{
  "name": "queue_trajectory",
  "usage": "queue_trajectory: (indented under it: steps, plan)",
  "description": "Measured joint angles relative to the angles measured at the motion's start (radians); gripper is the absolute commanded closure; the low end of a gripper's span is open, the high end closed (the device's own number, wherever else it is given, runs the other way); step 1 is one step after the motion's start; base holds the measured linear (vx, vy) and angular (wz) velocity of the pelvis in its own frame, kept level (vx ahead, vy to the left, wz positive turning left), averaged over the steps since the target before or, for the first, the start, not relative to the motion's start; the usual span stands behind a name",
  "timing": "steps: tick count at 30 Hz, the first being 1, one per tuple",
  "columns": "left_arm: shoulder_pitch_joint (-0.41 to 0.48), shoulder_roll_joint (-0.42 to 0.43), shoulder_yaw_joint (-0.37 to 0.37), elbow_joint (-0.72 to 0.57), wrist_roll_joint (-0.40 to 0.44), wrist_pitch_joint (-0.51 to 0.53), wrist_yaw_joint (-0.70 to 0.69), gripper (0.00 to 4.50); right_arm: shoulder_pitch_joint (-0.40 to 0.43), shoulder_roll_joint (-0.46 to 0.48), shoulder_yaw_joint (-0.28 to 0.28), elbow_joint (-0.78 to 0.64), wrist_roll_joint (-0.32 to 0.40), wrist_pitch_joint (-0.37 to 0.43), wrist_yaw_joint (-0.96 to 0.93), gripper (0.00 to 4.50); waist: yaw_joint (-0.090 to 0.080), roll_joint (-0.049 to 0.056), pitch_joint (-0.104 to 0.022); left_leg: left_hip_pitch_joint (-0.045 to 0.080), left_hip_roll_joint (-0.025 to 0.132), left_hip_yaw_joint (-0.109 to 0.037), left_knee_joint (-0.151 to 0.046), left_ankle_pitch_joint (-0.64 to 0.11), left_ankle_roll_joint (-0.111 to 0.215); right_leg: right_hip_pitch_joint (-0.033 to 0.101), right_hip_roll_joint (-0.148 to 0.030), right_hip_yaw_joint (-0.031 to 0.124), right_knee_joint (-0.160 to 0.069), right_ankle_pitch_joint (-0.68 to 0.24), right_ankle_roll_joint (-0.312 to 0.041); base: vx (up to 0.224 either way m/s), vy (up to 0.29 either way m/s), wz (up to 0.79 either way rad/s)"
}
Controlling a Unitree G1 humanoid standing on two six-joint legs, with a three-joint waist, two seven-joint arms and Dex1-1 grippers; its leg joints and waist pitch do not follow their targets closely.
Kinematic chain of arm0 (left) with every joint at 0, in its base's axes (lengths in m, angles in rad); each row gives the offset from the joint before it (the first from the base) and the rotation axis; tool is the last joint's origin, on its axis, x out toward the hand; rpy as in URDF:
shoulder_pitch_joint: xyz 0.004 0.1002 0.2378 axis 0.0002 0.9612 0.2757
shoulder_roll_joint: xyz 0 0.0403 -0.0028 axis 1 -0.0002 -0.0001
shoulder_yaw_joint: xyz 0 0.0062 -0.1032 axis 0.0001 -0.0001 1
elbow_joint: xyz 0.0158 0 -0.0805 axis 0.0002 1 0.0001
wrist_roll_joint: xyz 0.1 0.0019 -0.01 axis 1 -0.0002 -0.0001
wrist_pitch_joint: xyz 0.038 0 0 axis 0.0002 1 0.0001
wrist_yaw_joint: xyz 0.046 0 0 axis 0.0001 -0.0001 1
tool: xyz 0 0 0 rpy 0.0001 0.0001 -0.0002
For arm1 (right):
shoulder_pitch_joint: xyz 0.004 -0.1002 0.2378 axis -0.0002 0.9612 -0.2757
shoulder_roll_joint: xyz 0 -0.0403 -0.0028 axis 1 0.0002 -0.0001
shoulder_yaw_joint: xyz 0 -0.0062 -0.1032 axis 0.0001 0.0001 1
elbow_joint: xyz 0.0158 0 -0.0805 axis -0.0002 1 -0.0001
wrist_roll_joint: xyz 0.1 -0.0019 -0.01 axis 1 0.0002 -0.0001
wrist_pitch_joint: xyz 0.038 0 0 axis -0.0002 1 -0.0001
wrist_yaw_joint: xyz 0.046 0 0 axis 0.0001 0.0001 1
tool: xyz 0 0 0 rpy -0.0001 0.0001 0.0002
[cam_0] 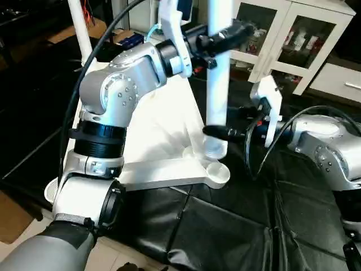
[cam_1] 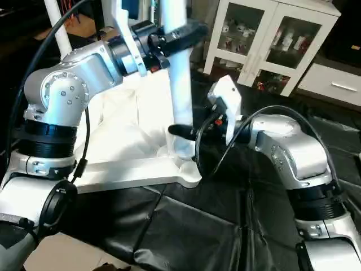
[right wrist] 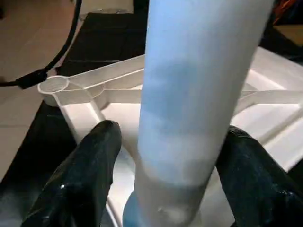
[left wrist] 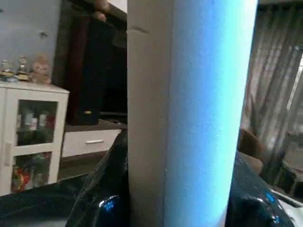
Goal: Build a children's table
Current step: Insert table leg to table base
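Leg (cam_0: pixel 218 79) is held upright over a corner socket of the upturned white table top (cam_0: pixel 163 135), clamped high up by the left gripper (cam_0: pixel 217 38); near its base, the right gripper (right wrist: pixel 163 156) is spread around it, fingers apart from the tube.

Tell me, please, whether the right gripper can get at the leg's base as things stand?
Probably yes: the right gripper already straddles the leg just above the top's socket, fingers apart, nothing between.
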Motion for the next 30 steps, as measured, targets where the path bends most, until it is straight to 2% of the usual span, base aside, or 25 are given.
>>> queue_trajectory:
  steps: [6, 7, 9, 12, 19, 23, 25, 27, 29, 30]
  plan:
    - [0.009, -0.006, -0.003, -0.024, -0.008, 0.025, -0.005, 2.83, 0.0, -0.001, 0.007, 0.003, -0.001, 0.008, 0.017, 1.3, -0.001, 0.0, 0.0, 0.0, 0.0, 0.0, 0.0, 0.0, 0.0, 0.0, 0.0, 0.0, 0.001, 0.0, 0.0, 0.0, 0.0, 0.0]
    - [0.009, -0.006, -0.004, -0.031, -0.008, 0.031, -0.009, 2.83, 0.0, -0.001, 0.011, 0.003, -0.001, 0.008, 0.021, 1.59, -0.002, 0.0, 0.0, 0.0, 0.0, 0.0, 0.0, 0.0, 0.0, 0.0, 0.0, 0.0, 0.001, 0.0, 0.0, 0.0, 0.0, 0.0]
    - [0.01, -0.006, -0.006, -0.037, -0.008, 0.035, -0.015, 2.83, 0.0, -0.001, 0.018, 0.003, -0.001, 0.009, 0.022, 1.59, -0.002, 0.0, 0.0, 0.0, 0.0, 0.0, 0.0, 0.0, 0.0, 0.0, 0.0, 0.0, 0.001, 0.0, 0.0, 0.0, 0.0, 0.0]
    - [0.015, -0.004, -0.01, -0.042, -0.009, 0.039, -0.021, 2.83, 0.0, -0.008, 0.022, 0.003, -0.001, 0.018, 0.027, 2.0, -0.002, 0.0, 0.0, 0.0, 0.0, 0.0, 0.0, 0.0, 0.0, 0.0, 0.0, 0.0, 0.001, 0.0, 0.0, 0.0, 0.0, 0.0]
    - [0.028, 0.0, -0.011, -0.052, -0.01, 0.046, -0.022, 2.83, 0.003, -0.016, 0.025, 0.002, -0.004, 0.027, 0.043, 2.53, -0.003, 0.0, 0.0, 0.0, 0.0, 0.0, 0.0, 0.0, 0.0, 0.0, 0.0, 0.0, 0.001, 0.0, 0.0, 0.0, 0.0, 0.0]
    - [0.032, 0.002, -0.01, -0.059, -0.01, 0.054, -0.023, 2.83, 0.006, -0.016, 0.026, 0.003, -0.003, 0.03, 0.044, 2.65, -0.003, 0.0, 0.0, 0.0, 0.0, 0.0, 0.0, 0.0, 0.0, 0.0, 0.0, 0.0, 0.001, 0.0, 0.0, 0.0, 0.0, 0.0]
    - [0.032, 0.003, -0.01, -0.059, -0.01, 0.056, -0.023, 2.83, 0.006, -0.017, 0.027, 0.002, -0.003, 0.03, 0.044, 2.65, -0.003, 0.0, 0.0, 0.0, 0.0, 0.0, 0.0, 0.0, 0.0, 0.0, 0.0, 0.0, 0.001, 0.0, 0.0, 0.0, 0.0, 0.0]
    - [0.032, 0.003, -0.01, -0.059, -0.01, 0.057, -0.023, 2.83, 0.007, -0.016, 0.027, 0.002, -0.002, 0.032, 0.044, 1.96, -0.003, 0.0, 0.0, 0.0, 0.0, 0.0, 0.0, 0.0, 0.0, 0.0, 0.0, 0.0, 0.001, 0.0, 0.0, 0.0, 0.0, 0.0]
    - [0.032, 0.004, -0.009, -0.059, -0.011, 0.058, -0.023, 2.83, 0.007, -0.015, 0.031, -0.002, -0.003, 0.033, 0.044, 1.96, -0.003, 0.0, 0.0, 0.0, 0.0, 0.0, 0.0, 0.0, 0.0, 0.0, 0.0, 0.0, 0.001, 0.0, 0.0, 0.0, 0.0, 0.0]
    - [0.032, 0.004, -0.008, -0.059, -0.012, 0.058, -0.023, 2.83, 0.007, -0.015, 0.034, -0.004, -0.005, 0.033, 0.043, 1.81, -0.003, 0.0, 0.0, 0.0, 0.0, 0.0, 0.0, 0.0, 0.0, 0.0, 0.0, 0.0, 0.001, 0.0, 0.0, 0.0, 0.0, 0.0]
